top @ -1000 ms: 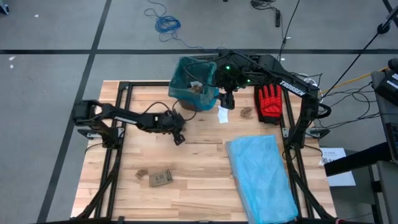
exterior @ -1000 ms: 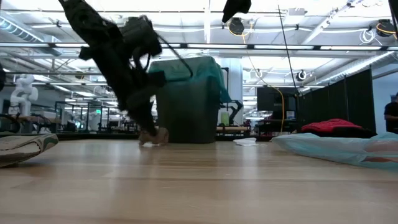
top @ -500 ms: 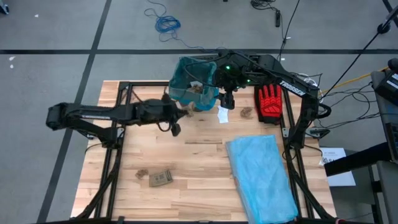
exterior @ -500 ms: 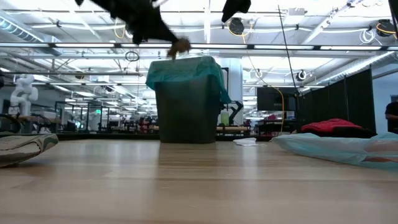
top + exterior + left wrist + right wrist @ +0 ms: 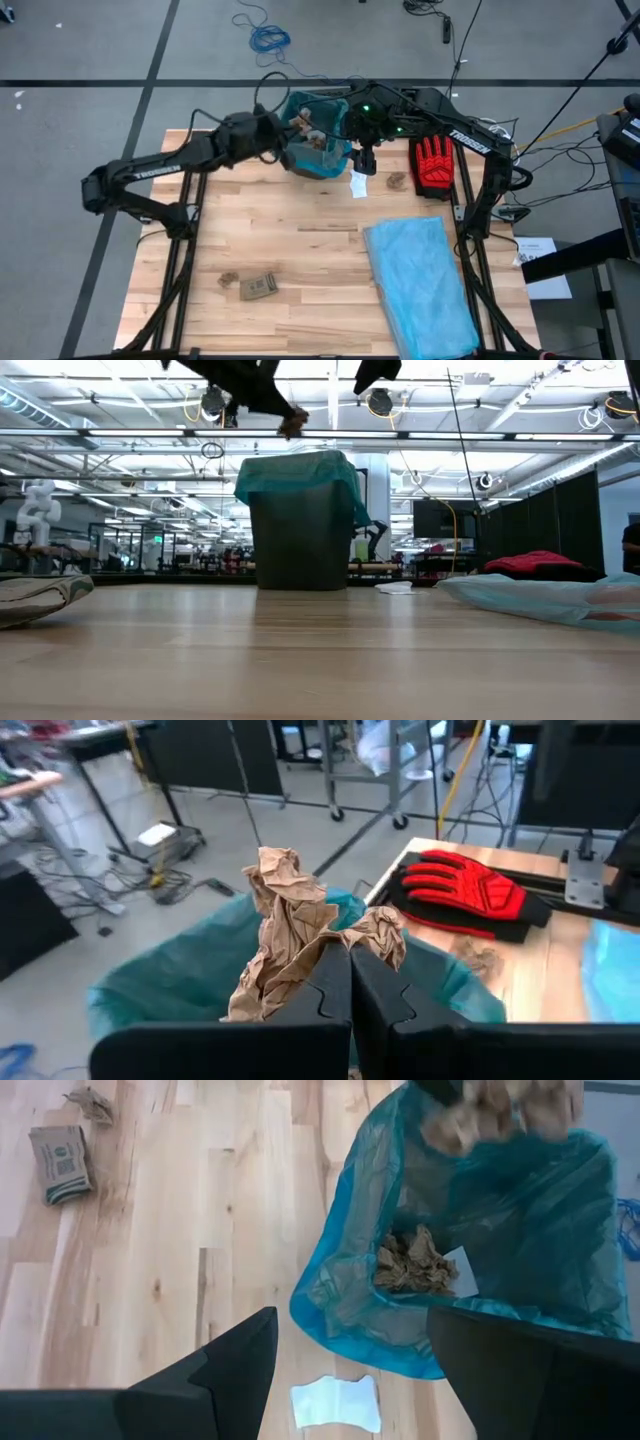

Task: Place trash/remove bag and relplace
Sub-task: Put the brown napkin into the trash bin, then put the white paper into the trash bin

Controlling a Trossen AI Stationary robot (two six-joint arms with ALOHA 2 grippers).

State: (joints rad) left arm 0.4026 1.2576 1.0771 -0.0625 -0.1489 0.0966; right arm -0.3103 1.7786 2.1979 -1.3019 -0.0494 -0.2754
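The bin [image 5: 315, 140] mouth was left open, overhung by the left hand [image 5: 296, 122] clamping a wad [image 5: 290, 935] and flanked by the right hand [image 5: 365, 160]. Passage was not barred by the blue bag [image 5: 420, 285]; mid-table [image 5: 300, 250] stayed free.

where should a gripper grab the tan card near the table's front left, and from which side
Grip the card across its short width, jaws on its two long edges, coming straight down from above. It lies flat on the table, clear except for a paper wad off one end.

Bright, even overhead light, soft shadows; ceiling lamps glare at table height.
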